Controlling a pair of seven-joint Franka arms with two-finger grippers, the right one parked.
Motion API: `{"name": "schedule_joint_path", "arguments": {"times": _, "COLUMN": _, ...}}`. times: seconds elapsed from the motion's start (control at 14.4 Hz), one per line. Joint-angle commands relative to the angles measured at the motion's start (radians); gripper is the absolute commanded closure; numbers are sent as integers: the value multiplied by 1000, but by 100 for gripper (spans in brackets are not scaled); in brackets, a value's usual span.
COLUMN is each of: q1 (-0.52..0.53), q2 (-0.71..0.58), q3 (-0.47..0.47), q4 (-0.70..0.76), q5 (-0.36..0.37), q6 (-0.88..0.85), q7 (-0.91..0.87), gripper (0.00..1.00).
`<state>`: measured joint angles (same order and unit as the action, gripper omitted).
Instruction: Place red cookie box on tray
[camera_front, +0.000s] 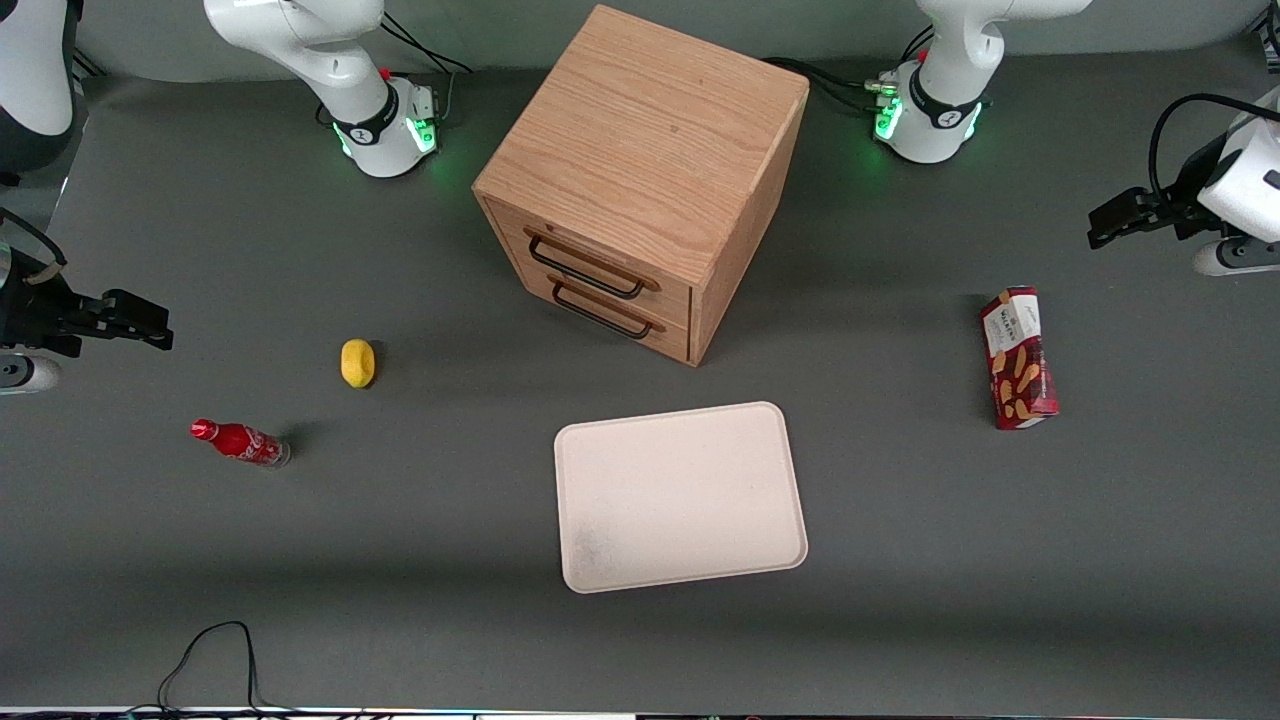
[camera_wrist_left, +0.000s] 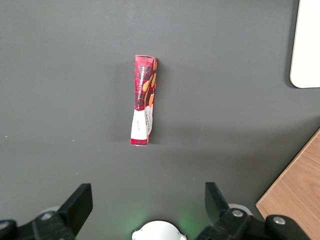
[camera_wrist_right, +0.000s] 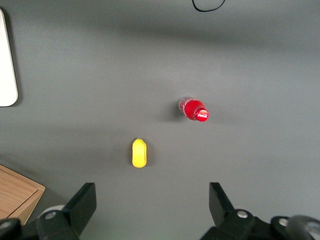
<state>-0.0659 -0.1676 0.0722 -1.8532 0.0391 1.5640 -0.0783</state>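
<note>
The red cookie box lies flat on the grey table toward the working arm's end, its white lettered end panel pointing away from the front camera. The wrist view shows the box on bare table. The cream-white tray lies nearer the front camera than the cabinet, with nothing on it; one corner of the tray shows in the wrist view. My gripper hangs above the table, farther from the front camera than the box and apart from it. The gripper is open, with nothing between its fingers.
A wooden two-drawer cabinet stands mid-table, farther from the front camera than the tray; its edge shows in the wrist view. A yellow lemon-like object and a small red soda bottle lie toward the parked arm's end. A black cable loops near the front edge.
</note>
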Motion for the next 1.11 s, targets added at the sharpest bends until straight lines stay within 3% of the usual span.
{"name": "schedule_joint_path", "arguments": {"times": 0.0, "q1": -26, "q2": 36, "q3": 12, "q4": 52, "q5": 10, "q6": -29, "q7": -14, "gripper": 0}}
{"name": "schedule_joint_path", "arguments": {"times": 1.04, "q1": -28, "q2": 68, "q3": -12, "q4": 115, "q5": 30, "q6": -96, "q7": -41, "gripper": 0}}
